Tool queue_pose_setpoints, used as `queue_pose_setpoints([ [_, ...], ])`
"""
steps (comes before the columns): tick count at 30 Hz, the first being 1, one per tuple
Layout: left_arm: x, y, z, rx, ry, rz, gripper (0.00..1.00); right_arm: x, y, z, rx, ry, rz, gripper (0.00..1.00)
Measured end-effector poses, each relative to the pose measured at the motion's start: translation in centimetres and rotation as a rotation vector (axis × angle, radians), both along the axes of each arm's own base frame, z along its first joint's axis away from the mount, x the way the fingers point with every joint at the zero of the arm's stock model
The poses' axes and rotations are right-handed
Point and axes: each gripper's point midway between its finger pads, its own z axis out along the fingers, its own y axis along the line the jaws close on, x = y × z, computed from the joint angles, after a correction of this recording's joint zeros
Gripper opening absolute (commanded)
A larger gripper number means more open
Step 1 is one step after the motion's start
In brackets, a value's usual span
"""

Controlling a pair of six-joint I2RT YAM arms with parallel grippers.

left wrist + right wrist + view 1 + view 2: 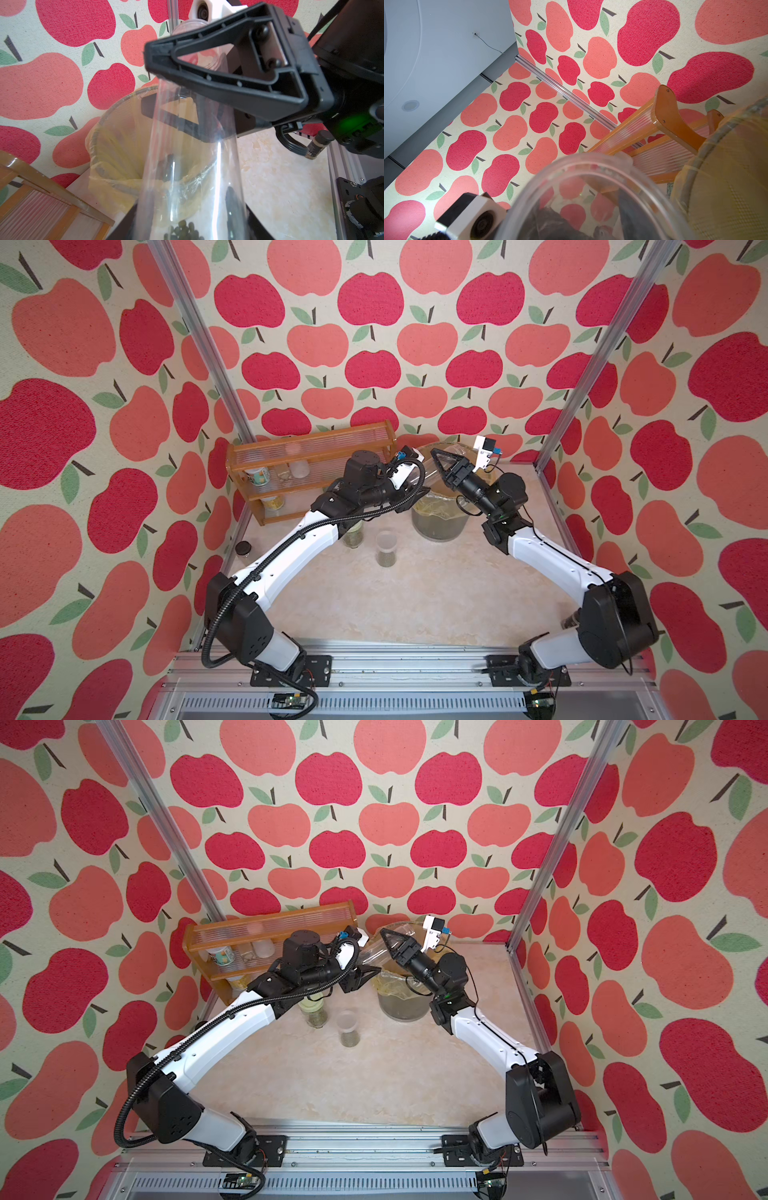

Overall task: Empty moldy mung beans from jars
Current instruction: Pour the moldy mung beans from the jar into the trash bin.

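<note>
Top views: short clear cylinder jar [348, 1028] and squat green-lidded glass jar [316, 1012] stand unemptied on bench [374, 1085], mung beans [349, 1039] inside; tall slim clear tube [374, 951], beans at its base, clamped in left tool [365, 974] above yellow-lined mesh bin [401, 1006]; right tool [386, 936] straddles it, grip undeterminable.

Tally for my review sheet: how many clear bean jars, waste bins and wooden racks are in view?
Clear bean jars: 3 (tall tube, green-lidded jar, short cylinder)
Waste bin: 1
Wooden rack: 1
Total: 5
</note>
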Motion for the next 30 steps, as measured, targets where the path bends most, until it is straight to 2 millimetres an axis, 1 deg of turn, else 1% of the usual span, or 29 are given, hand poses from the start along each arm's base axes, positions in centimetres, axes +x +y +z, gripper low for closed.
queue_pose_setpoints([
  [2,0.0,0.0,0.0,0.001,0.000,0.003,0.61,-0.1,0.0,0.1,0.006,-0.001,0.002,0.54],
  [5,0.2,0.0,-0.1,0.004,-0.002,0.014,0.68,-0.2,0.2,0.3,0.011,-0.005,0.005,0.51],
  [8,0.3,0.0,0.5,-0.008,-0.029,0.014,0.77,0.0,0.2,-0.1,0.005,0.010,-0.001,0.50],
  [9,0.4,-0.1,0.7,-0.015,-0.043,0.015,0.77,0.0,0.2,-0.2,0.002,0.016,-0.004,0.50],
  [14,0.2,0.0,0.4,-0.040,-0.091,0.012,0.80,0.4,-0.1,-0.6,-0.003,0.035,-0.027,0.49],
  [19,-0.4,0.6,0.4,-0.077,-0.145,0.021,0.82,0.2,-1.0,0.0,0.011,0.027,-0.058,0.49],
  [24,-0.8,1.3,1.5,-0.128,-0.214,0.044,0.81,-0.2,-1.6,1.3,0.035,0.003,-0.067,0.49],
  [28,-0.9,1.3,2.7,-0.170,-0.266,0.044,0.80,-0.5,-1.8,2.0,0.072,-0.009,-0.064,0.50],
  [30,-1.0,1.3,3.0,-0.185,-0.283,0.038,0.80,-0.6,-1.9,2.2,0.094,-0.011,-0.064,0.49],
])
